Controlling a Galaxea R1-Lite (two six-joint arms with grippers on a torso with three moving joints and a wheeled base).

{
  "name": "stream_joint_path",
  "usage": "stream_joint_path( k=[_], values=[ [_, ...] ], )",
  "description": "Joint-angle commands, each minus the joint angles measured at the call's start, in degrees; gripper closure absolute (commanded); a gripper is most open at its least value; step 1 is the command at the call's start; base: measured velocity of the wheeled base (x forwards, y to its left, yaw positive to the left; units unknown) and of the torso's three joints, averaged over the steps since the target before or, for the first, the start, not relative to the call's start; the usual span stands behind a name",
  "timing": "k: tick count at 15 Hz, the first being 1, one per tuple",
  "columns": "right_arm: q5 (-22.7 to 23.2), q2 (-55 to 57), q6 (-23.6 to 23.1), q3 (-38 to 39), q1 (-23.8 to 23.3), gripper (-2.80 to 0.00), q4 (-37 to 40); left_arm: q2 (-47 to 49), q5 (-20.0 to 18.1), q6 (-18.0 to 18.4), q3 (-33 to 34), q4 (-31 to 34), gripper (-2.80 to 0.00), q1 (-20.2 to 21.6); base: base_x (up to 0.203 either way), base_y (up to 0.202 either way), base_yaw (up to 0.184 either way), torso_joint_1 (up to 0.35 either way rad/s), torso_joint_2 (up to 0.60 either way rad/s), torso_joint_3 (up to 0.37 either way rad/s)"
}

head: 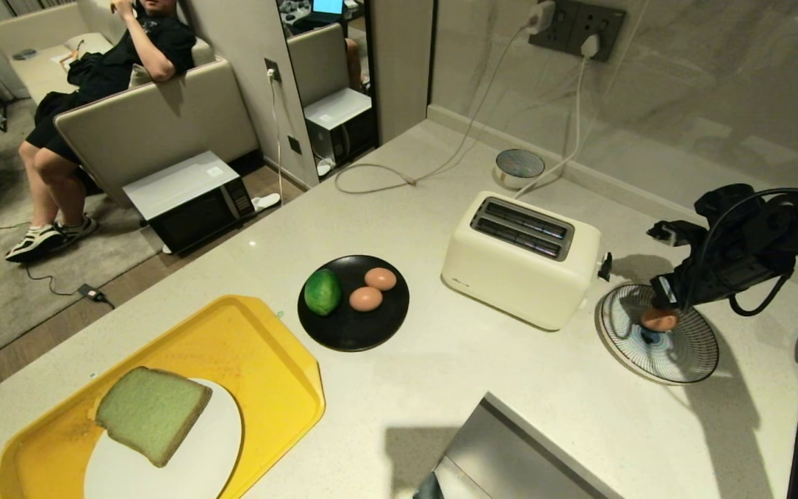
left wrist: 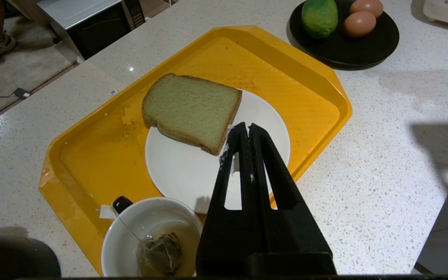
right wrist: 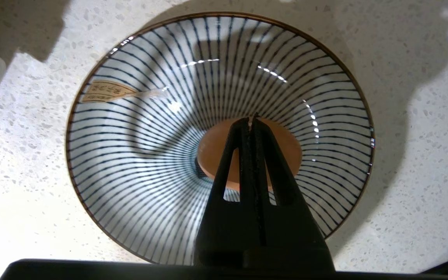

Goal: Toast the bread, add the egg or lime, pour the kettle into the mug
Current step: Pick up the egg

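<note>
The right hand (right wrist: 250,120), fingers closed and empty, hovers over a smooth pinkish-brown egg (right wrist: 216,147) lying in a blue-striped ceramic bowl (head: 683,360) on the speckled surface (head: 496,367). The egg step looks done. Next, likely toasting: the left hand (left wrist: 243,128), closed and empty, hangs beside the thick pale green bread slice (left wrist: 191,109) on a round white plate (left wrist: 177,175).

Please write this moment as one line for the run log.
right gripper: shut, above egg in striped bowl | left gripper: shut, over white plate | bread: untoasted on plate

Egg (head: 659,319) in striped bowl (head: 683,353)
</note>
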Motion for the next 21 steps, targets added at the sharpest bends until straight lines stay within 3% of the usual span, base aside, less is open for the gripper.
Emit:
stream_joint_path(
  k=[1, 10, 17, 21],
  values=[
    [0.02, -0.27, -0.76, 0.85, -0.40, 0.00, 0.24, -0.04, 0.04, -0.01, 0.00, -0.03, 0.00, 0.02, 0.000, 0.000, 0.000, 0.000, 0.00, 0.000],
    [0.20, -0.62, -1.33, 1.43, -0.58, 0.00, 0.15, -0.04, 0.04, -0.01, 0.00, -0.03, 0.00, 0.02, 0.000, 0.000, 0.000, 0.000, 0.00, 0.000],
    [-0.07, -1.30, -5.97, 5.19, -1.37, 0.00, 0.33, -0.04, 0.04, -0.01, 0.00, -0.03, 0.00, 0.02, 0.000, 0.000, 0.000, 0.000, 0.00, 0.000],
    [0.11, -1.94, -5.99, 5.48, -1.37, 0.00, 0.24, -0.04, 0.04, -0.01, 0.00, -0.03, 0.00, 0.02, 0.000, 0.000, 0.000, 0.000, 0.00, 0.000]
  ],
)
